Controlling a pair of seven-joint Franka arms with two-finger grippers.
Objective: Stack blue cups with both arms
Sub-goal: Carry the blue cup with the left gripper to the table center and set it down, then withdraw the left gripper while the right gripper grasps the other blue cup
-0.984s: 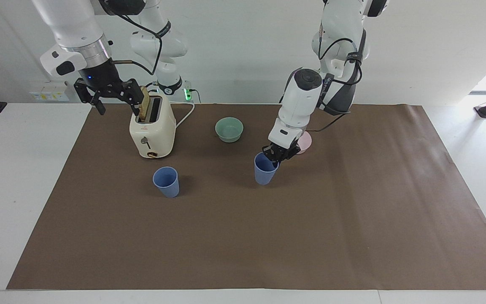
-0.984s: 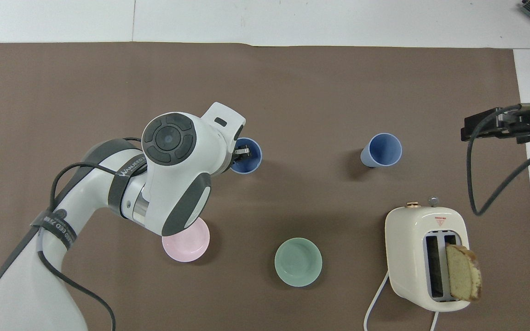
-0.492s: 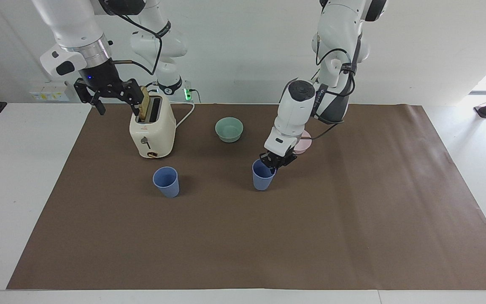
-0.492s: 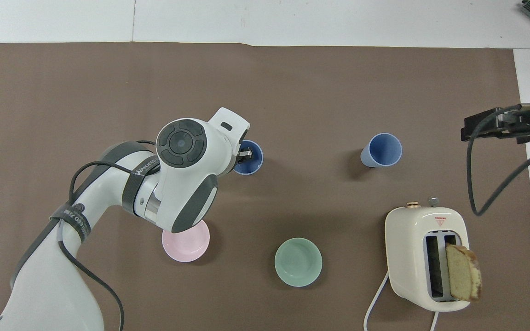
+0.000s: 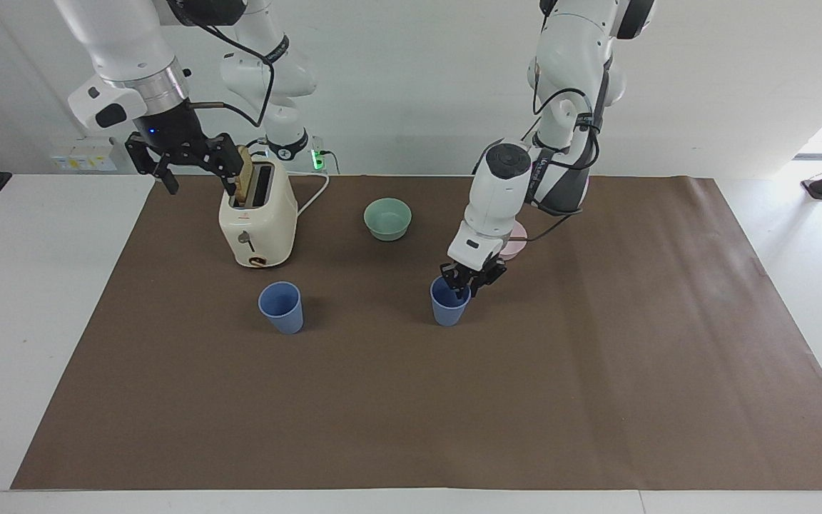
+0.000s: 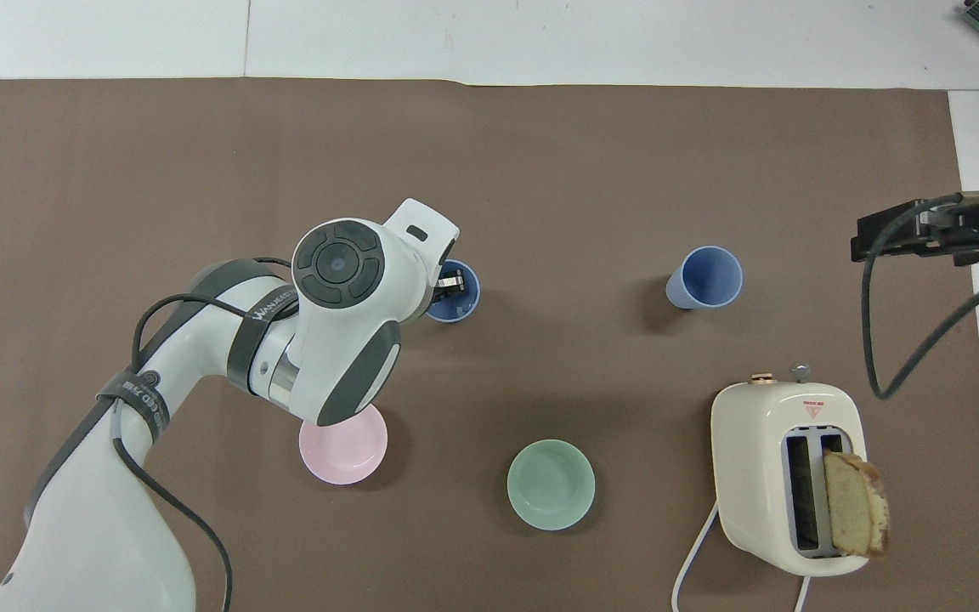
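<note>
my left hand (image 5: pixel 469 284) at rim of blue cup (image 5: pixel 448 307), grip unclear | second blue cup (image 5: pixel 282 308) on table, 9 o'clock of it in facing view | my right hand (image 5: pixel 183 160) open, waits beside toaster (image 5: pixel 257 221)

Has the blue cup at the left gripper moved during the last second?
Yes, slightly. In the facing view, the blue cup at the left gripper now stands lower against the unmoved mint-green bowl, so closer to the table.

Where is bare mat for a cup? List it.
Bare: mat farther from the robots than both blue cups, and its left-arm end. Crowded: toaster, green bowl, pink bowl row; left gripper at one cup; right gripper waits beside the toaster.
</note>
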